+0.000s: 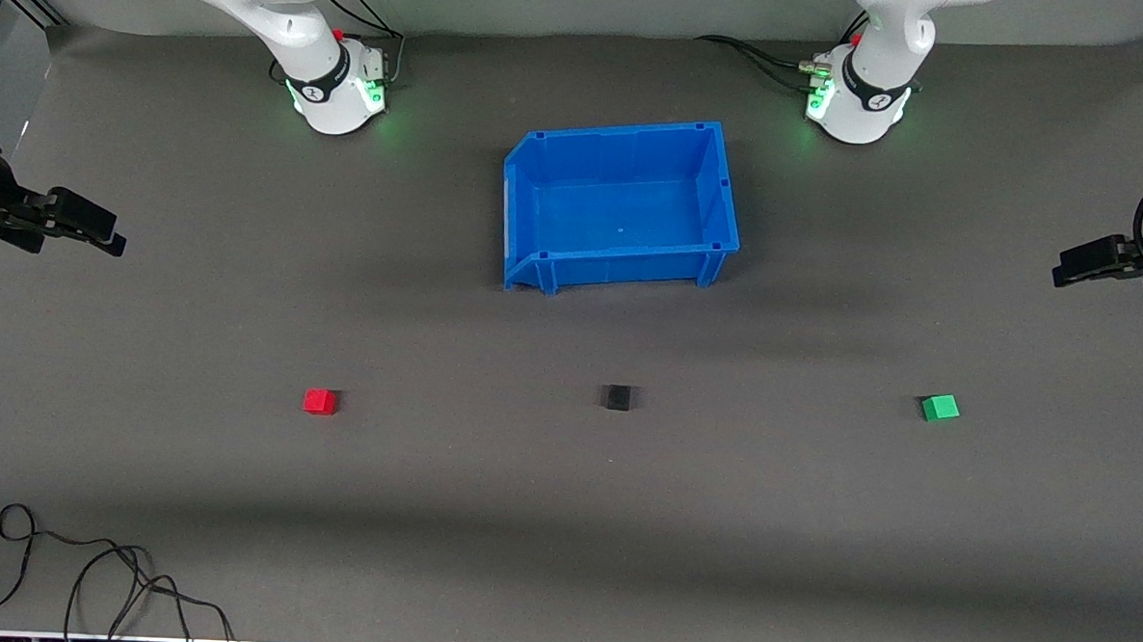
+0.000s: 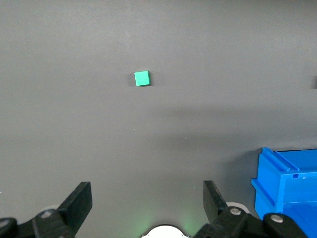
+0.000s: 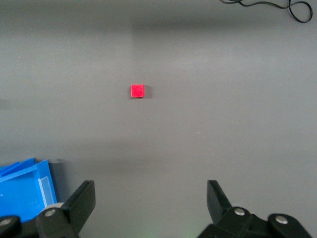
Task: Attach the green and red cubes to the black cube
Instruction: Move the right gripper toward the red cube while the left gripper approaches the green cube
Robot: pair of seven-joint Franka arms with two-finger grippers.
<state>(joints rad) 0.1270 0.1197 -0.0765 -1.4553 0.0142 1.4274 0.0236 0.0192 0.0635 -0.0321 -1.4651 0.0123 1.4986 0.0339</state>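
Three small cubes sit in a loose row across the dark grey table mat (image 1: 565, 475), all well apart from one another. At the centre of that row is the black cube (image 1: 617, 397), flat on the mat and nearer the front camera than the blue plastic bin (image 1: 538, 209). Out toward the right arm's end lies the red cube (image 1: 319, 402), and the right wrist view picks it up too (image 3: 137, 90), alone on bare mat. Toward the left arm's end lies the green cube (image 1: 940, 408), turned a little askew, and it shows again in the left wrist view (image 2: 141, 78). None of the three touches another; nothing is joined yet. The bin stands empty between the two arm bases, its low-cut front wall facing the right arm's end, with a corner of it caught by the left wrist camera (image 2: 287, 183) and by the right one (image 3: 25, 191). Now the arms: the left gripper (image 1: 1066, 270) hangs over the mat's edge at its own end, fingers spread wide, gripping nothing. The right gripper (image 1: 112, 233) does the same at its end, fingers wide apart and empty. A loose black cable (image 1: 88, 570) coils on the mat at the edge nearest the front camera, toward the right arm's end.
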